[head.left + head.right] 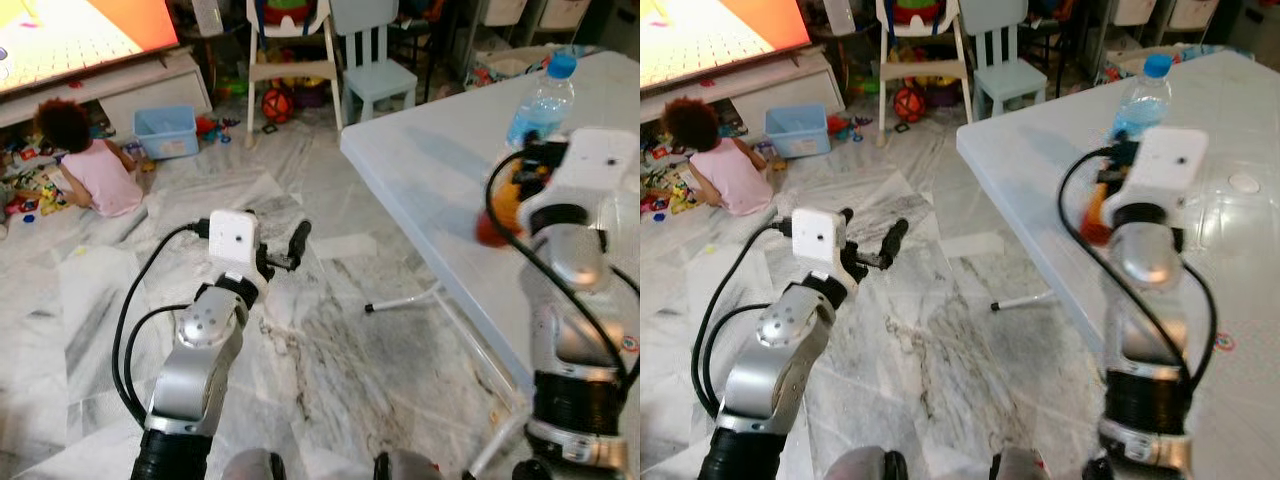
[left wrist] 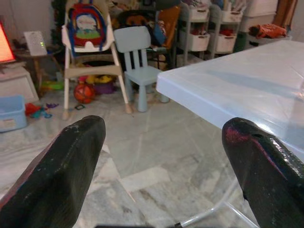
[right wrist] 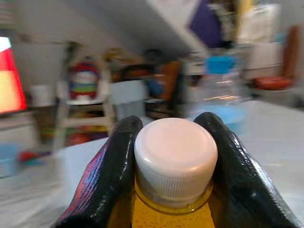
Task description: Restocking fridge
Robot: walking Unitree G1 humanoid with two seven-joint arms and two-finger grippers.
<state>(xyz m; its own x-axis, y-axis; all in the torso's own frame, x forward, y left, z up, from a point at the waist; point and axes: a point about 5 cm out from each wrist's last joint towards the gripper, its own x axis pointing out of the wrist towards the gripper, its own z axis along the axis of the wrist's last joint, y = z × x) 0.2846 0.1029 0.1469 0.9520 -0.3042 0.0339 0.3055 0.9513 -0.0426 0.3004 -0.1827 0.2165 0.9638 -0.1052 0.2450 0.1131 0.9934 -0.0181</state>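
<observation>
The right pincer (image 3: 173,190) is pinching a bottle of orange-yellow drink (image 3: 172,209) just under its white cap (image 3: 175,156), one black finger pressed against each side of the neck. In the head views this bottle is being held above the pale grey worktop (image 1: 430,170), close to its near edge, showing as an orange blur beside the right arm's wrist (image 1: 510,205). Just beyond it, a clear water bottle with a blue cap (image 1: 541,100) is standing upright on the worktop.

The left pincer (image 1: 280,255) is hovering over the marble floor (image 1: 330,340), well apart from the worktop, its two fingers (image 2: 61,175) spread wide with nothing between them.

Farther back, a child in a pink top (image 1: 85,165) is sitting on the floor among scattered toys, near a blue bin (image 1: 167,131). A pale blue small chair (image 1: 375,65) and a white high chair (image 1: 290,45) are standing behind, with a red ball (image 1: 277,102) lying under the high chair. A bright orange screen (image 1: 80,35) is glowing at the far left.
</observation>
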